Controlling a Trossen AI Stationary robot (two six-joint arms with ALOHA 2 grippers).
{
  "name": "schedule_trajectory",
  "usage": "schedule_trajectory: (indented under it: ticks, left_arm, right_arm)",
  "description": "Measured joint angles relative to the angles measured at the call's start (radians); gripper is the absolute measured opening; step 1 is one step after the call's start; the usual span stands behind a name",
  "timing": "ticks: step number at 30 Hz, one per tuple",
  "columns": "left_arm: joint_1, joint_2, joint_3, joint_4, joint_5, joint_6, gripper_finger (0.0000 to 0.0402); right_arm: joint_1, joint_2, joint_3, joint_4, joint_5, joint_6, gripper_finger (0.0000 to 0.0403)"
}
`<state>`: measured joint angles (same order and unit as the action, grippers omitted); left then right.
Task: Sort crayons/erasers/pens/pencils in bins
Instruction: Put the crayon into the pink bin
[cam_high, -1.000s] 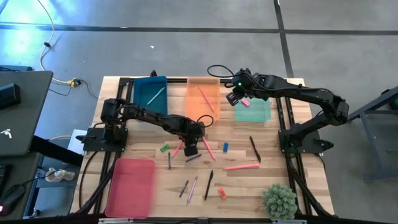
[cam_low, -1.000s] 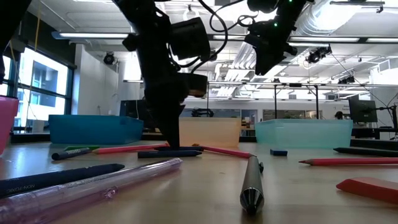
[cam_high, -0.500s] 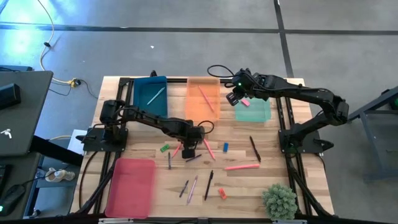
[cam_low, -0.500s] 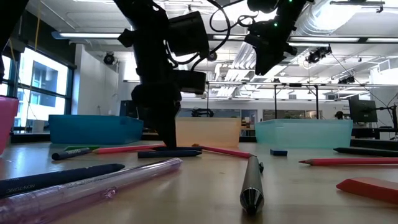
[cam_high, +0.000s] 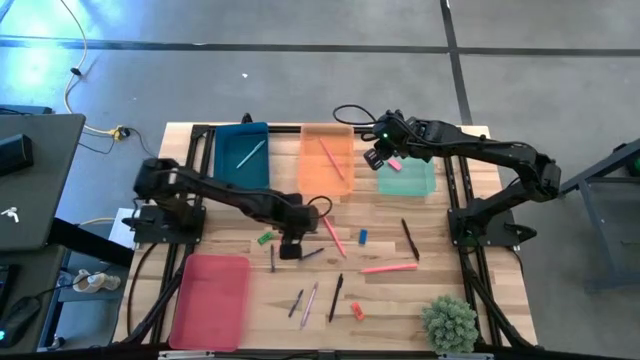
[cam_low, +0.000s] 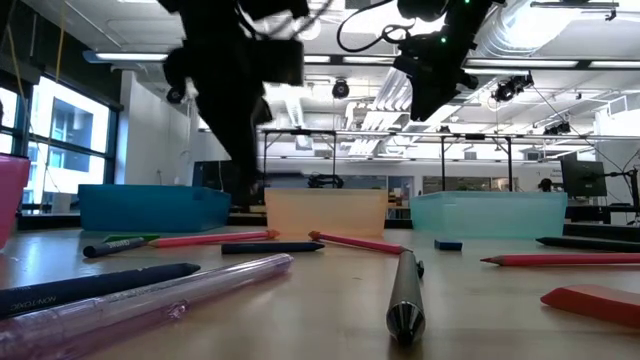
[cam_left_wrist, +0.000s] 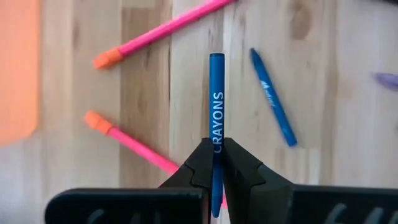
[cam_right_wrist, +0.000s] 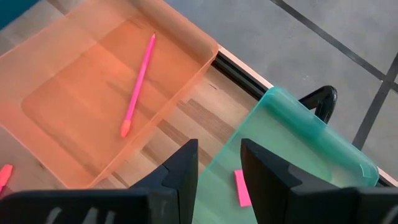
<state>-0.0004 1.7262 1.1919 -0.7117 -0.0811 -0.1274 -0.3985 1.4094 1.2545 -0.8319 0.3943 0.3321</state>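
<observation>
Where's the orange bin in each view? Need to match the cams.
High: orange bin at the far edge, middle.
Low: bin straight ahead at centre.
Left wrist: probably the orange patch at the picture's edge, off to the side of the held blue crayon.
Right wrist: fills much of the picture, pink pencil inside.
Shared landmark: mint bin next to it.

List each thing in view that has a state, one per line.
Left hand: shut on blue crayon, lifted off table.
Right hand: open, empty, above green bin.
Green bin: holds one pink eraser.
Orange bin: holds one pink pencil.
</observation>
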Motion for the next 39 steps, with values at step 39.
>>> schedule_trajectory:
  ticks: [39]
  left_arm:
    - [-0.913, -0.365, -0.246, -0.354, -0.057, -1.518, 0.0003]
  right_arm:
    - [0.002, 0.003, 0.000, -0.050, -0.013, -0.019, 0.0114]
